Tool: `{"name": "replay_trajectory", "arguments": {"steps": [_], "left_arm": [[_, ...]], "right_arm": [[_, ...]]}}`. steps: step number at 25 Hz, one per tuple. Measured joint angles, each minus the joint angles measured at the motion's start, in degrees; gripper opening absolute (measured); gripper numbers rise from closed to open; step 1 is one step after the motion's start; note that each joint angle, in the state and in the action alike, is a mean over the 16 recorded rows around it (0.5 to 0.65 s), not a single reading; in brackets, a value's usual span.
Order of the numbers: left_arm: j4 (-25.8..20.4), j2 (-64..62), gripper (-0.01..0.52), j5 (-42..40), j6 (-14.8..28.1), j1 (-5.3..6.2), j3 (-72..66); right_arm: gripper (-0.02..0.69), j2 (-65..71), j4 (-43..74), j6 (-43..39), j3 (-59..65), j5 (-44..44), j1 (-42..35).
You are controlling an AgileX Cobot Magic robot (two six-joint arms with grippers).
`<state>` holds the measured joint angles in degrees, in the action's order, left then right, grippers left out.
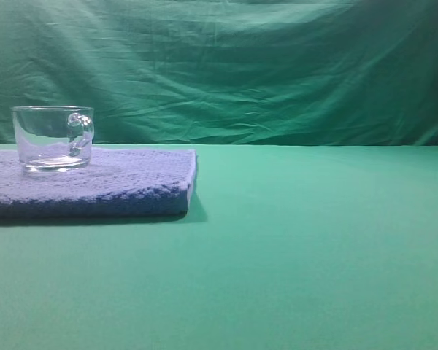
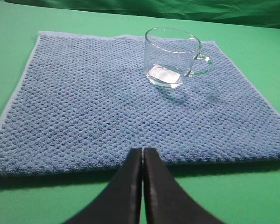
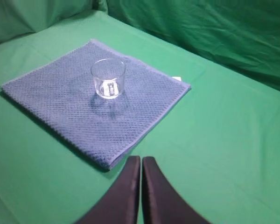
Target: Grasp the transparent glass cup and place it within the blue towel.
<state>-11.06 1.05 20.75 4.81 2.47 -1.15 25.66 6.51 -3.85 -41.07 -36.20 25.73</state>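
Green cloth covers the surface (image 3: 233, 140) and hangs behind it. Nearest me, both my left jaws (image 2: 143, 158) and right jaws (image 3: 141, 165) are pressed shut, holding nothing. Beyond them lies the blue towel (image 2: 93, 112), soft and yielding; upright on it stands the transparent glass cup (image 2: 170, 57), rigid, slick, breakable, best pinched across its rim or wall.

Only the gripper tips showed. The left gripper (image 2: 143, 156) had two matte black jaws, smooth and curved, tapering from broad bases to narrow tips (no screws, cables or markings visible). The right gripper (image 3: 141, 163) looked the same: black, smooth, tapering.
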Motion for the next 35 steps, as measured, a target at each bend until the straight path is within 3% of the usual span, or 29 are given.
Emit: {"name": "replay_trajectory", "arguments": {"steps": [6,12,22,35], "left_arm": [[0.0,0.0,0.0,0.0,0.0,0.0,0.0],[0.0,0.0,0.0,0.0,0.0,0.0,0.0],[0.0,0.0,0.0,0.0,0.0,0.0,0.0],[0.0,0.0,0.0,0.0,0.0,0.0,0.0]], "right_arm": [[0.0,-8.6,-0.2,0.0,12.1,8.4,-11.9],[0.0,-18.0,-0.3,0.0,26.3,15.7,-18.5],[0.0,-25.9,-0.7,0.0,40.5,18.6,-21.8],[0.0,-26.1,-1.2,0.0,42.6,14.5,-22.2]]}}
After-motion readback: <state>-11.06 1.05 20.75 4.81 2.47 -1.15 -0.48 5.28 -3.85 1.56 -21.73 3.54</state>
